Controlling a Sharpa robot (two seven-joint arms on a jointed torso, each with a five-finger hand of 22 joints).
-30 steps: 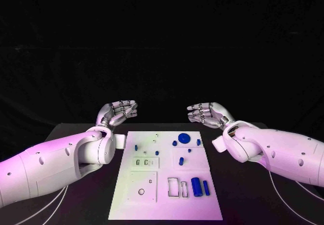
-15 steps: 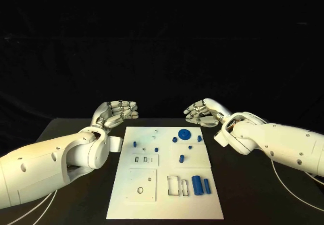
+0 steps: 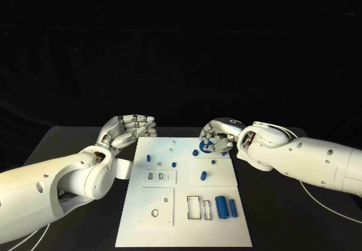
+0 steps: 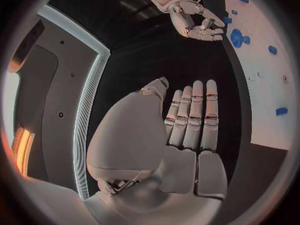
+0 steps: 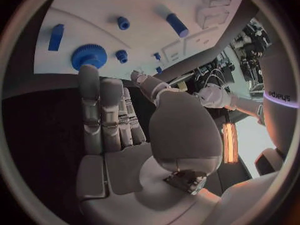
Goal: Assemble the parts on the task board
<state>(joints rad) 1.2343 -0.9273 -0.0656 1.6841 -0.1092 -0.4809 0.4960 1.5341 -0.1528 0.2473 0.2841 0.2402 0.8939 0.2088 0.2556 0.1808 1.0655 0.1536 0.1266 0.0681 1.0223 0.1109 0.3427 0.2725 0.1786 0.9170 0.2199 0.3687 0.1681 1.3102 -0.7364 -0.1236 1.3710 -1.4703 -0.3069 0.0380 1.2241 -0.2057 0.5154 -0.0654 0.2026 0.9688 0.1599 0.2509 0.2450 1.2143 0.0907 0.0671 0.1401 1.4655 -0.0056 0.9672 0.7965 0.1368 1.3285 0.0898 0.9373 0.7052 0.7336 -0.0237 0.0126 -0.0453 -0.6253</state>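
Two hands over the far end of the task board [image 3: 183, 209], which lies in the middle of the black table [image 3: 286, 219]; left hand [image 3: 128, 129] just off the board's far left corner, palm facing back toward the robot, fingers side by side and lightly curled, holding nothing; left wrist view shows the same fingers [image 4: 194, 115] straight and close together; right hand [image 3: 217, 135] over the board's far right corner, fingers bent down at the blue gear [image 3: 205, 147]; right wrist view puts a fingertip [image 5: 88, 74] right at the gear's [image 5: 89, 56] rim; cannot tell whether it touches or grips; small blue pegs [image 3: 173, 164] scattered on the far half of the board; large blue cylinder [image 3: 221, 207] lying at the near right beside rectangular slots [image 3: 194, 207]
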